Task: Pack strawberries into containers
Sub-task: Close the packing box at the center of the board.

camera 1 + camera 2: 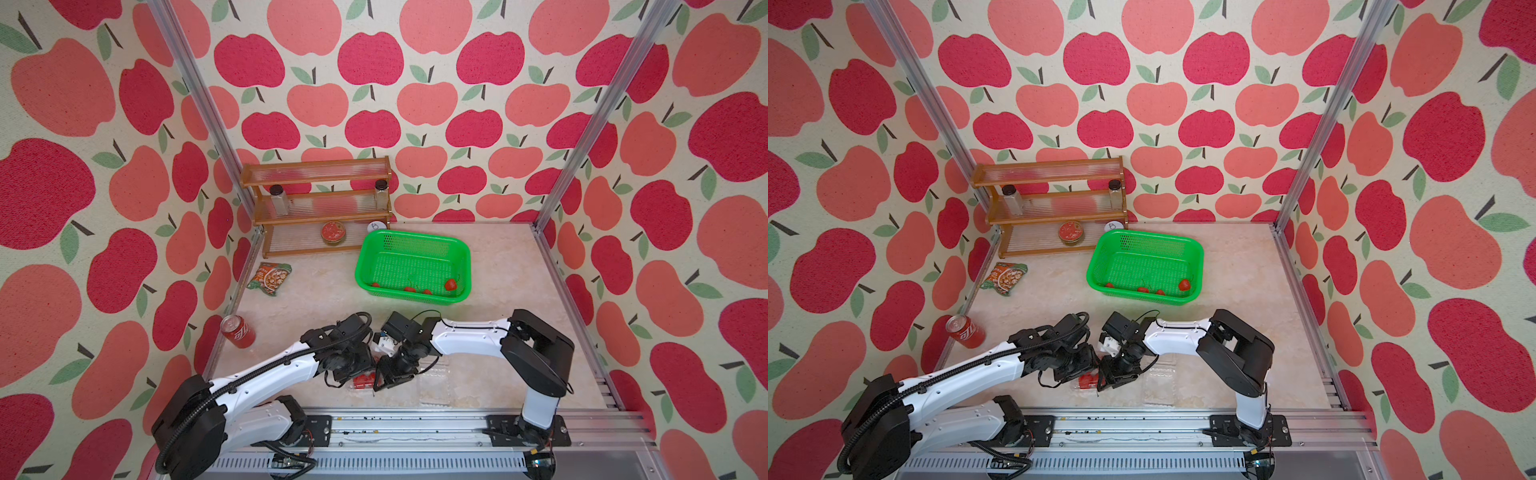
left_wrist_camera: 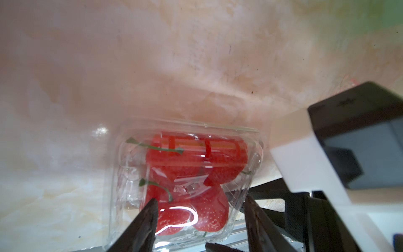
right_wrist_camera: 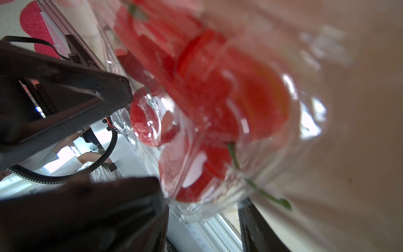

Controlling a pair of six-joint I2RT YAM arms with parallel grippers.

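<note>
Two arms bent low, left gripper (image 2: 201, 199) half-open astride filled container (image 2: 124, 157), right gripper (image 3: 145, 144) half-open beside it

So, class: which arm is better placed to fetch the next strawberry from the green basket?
Probably the right: the green basket, its four strawberries and the empty clamshell all lie toward the right arm's side.

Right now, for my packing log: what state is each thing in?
filled container: lid down, strawberries inside
second container: empty, apparently open
green basket: holds four strawberries
soda can: upright
spice jars: upright, capped
left gripper: open over filled container
right gripper: grip unclear
</note>
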